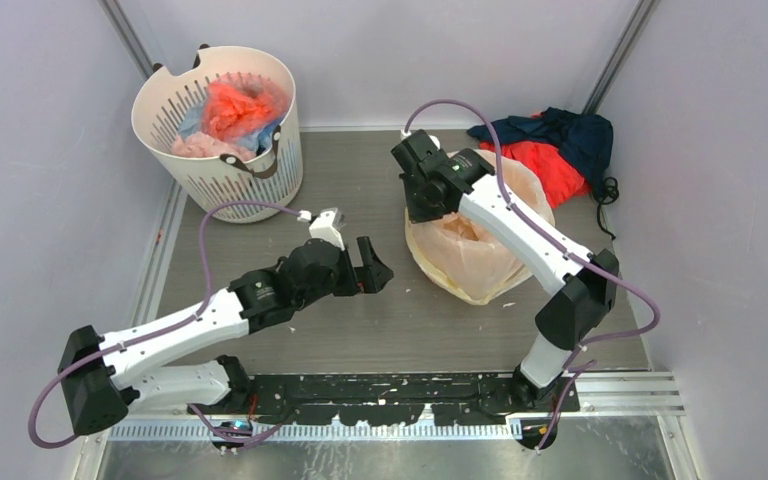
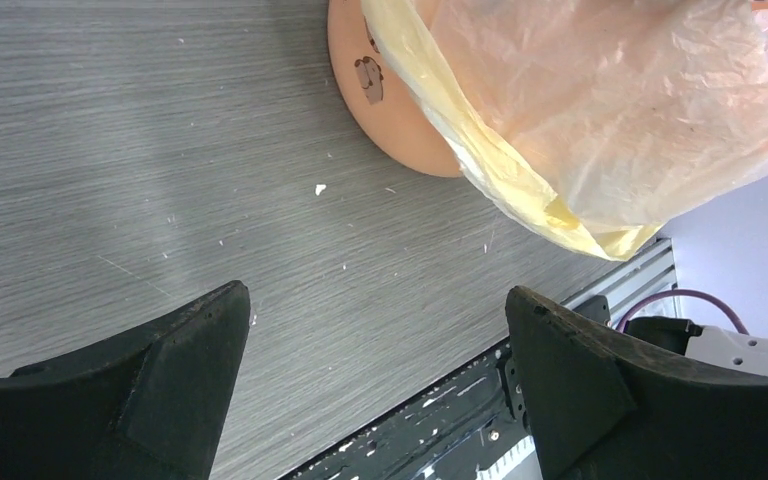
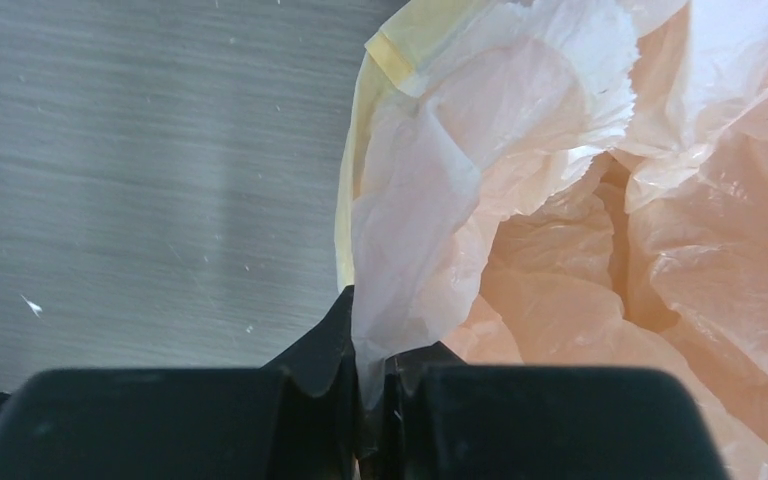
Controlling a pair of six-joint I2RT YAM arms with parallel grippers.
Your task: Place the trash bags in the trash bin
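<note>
The trash bag [image 1: 475, 262], thin wrinkly pale-yellow film, is draped over and into the orange trash bin [image 2: 390, 120], which stands at mid table right of centre. My right gripper [image 1: 430, 205] hangs over the bin's far left rim, shut on a fold of the trash bag [image 3: 460, 200]; the film runs down between the closed right gripper [image 3: 375, 345] jaws. Left of the bin, my left gripper [image 1: 380, 265] is well above the table, wide open with nothing between its fingers. In the left wrist view, the left gripper [image 2: 375, 330] faces the bin's printed side and the hanging bag [image 2: 600, 110].
A white slotted basket [image 1: 222, 170] with red, pink and blue plastic bundles [image 1: 235, 110] stands at the back left. A red and navy cloth heap [image 1: 560, 150] lies at the back right, just behind the bin. A black rail [image 1: 410, 390] runs along the near edge.
</note>
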